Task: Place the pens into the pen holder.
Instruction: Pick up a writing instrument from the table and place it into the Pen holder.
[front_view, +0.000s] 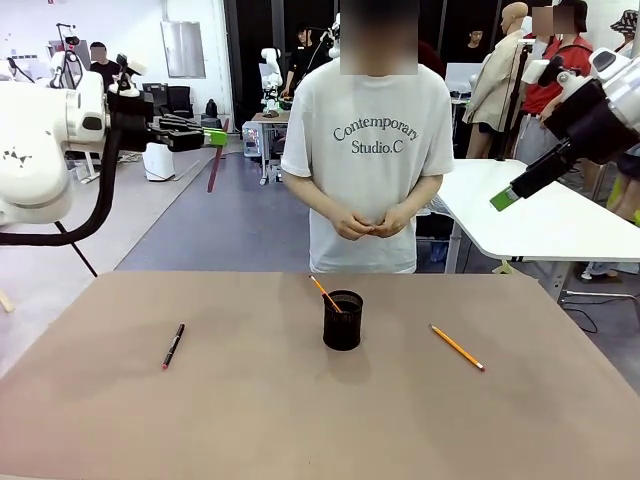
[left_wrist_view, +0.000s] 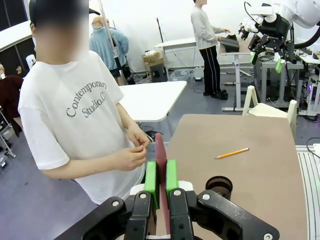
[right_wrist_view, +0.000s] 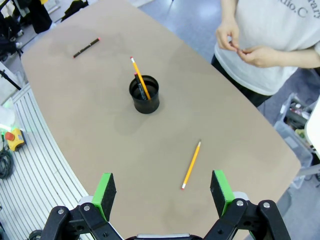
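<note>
Left hand (left_wrist_view: 161, 172) clamps reddish-brown pen (left_wrist_view: 160, 147); right hand (right_wrist_view: 163, 181) gapes.

Grey floor (front_view: 250, 215), white side table (front_view: 540, 215), white walls (front_view: 140, 30), more tables (left_wrist_view: 172, 45) farther back.

Left gripper (front_view: 214, 137) pinches a reddish-brown pen (front_view: 214, 171) aloft; black pen (front_view: 173, 346) and pencil (front_view: 457, 347) flank the pen holder (front_view: 343, 327).

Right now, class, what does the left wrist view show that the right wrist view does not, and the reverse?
Left wrist view, not the right: a reddish-brown pen clamped in the fingers of the left gripper. Right wrist view, not the left: a black pen with red ends lying on the table. Both: the pen holder, the loose yellow pencil and the person's hands.
</note>
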